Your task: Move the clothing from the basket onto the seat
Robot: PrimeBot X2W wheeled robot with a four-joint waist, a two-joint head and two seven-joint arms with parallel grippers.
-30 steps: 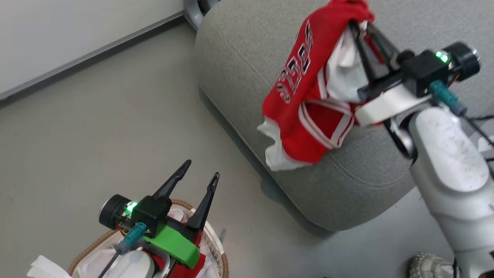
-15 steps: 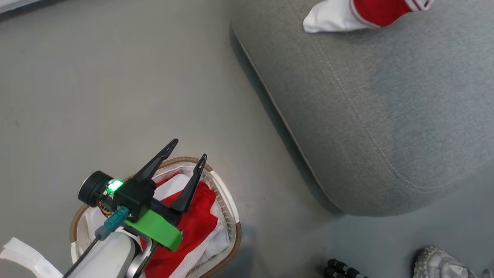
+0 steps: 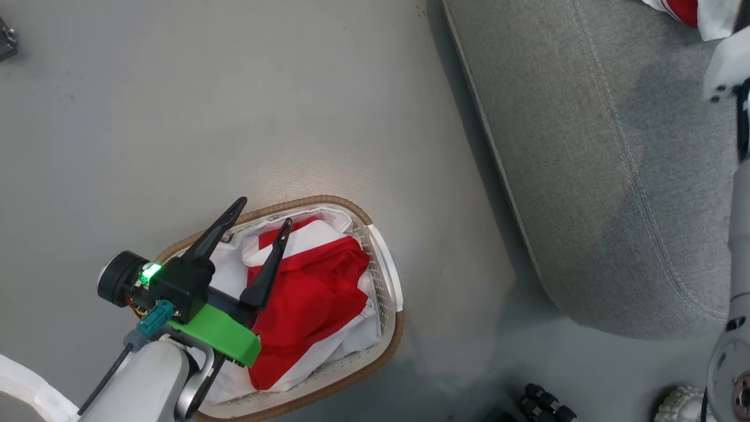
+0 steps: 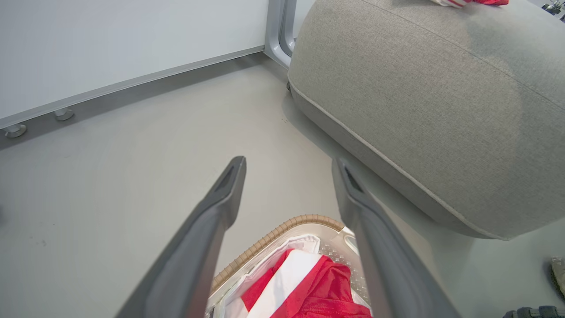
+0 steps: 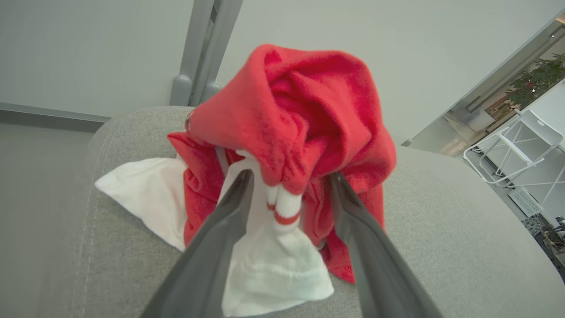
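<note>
Head view looks down on the basket [image 3: 400, 328], which stands on the grey floor [image 3: 234, 88] at about 7 o'clock in the frame. The seat [image 3: 586, 176] takes up the 2 to 4 o'clock side, and a strip of bare floor lies between the two. A red jersey [image 3: 316, 293] with a broad white stripe lies crumpled inside the basket, on the white liner [image 3: 337, 215]. The left gripper [image 3: 264, 211] hovers over the basket's 10 o'clock side, its two dark fingers spread wide with nothing between them. In the left wrist view, the left gripper [image 4: 290, 161] shows the same open gap, with the brown rim of the basket [image 4: 282, 227] and the red jersey [image 4: 318, 287] below at 6 o'clock and the seat [image 4: 441, 110] at 2 o'clock.

A second jersey [image 3: 682, 9] peeks in at the head view's 1 o'clock corner, lying on the seat. In the right wrist view this second jersey [image 5: 300, 110] is heaped on the seat [image 5: 441, 221], with white folds at 6 and 9 o'clock. The right gripper [image 5: 291, 174] has its fingers apart on either side of the raised red bunch. Whether the tips touch the cloth cannot be told.
</note>
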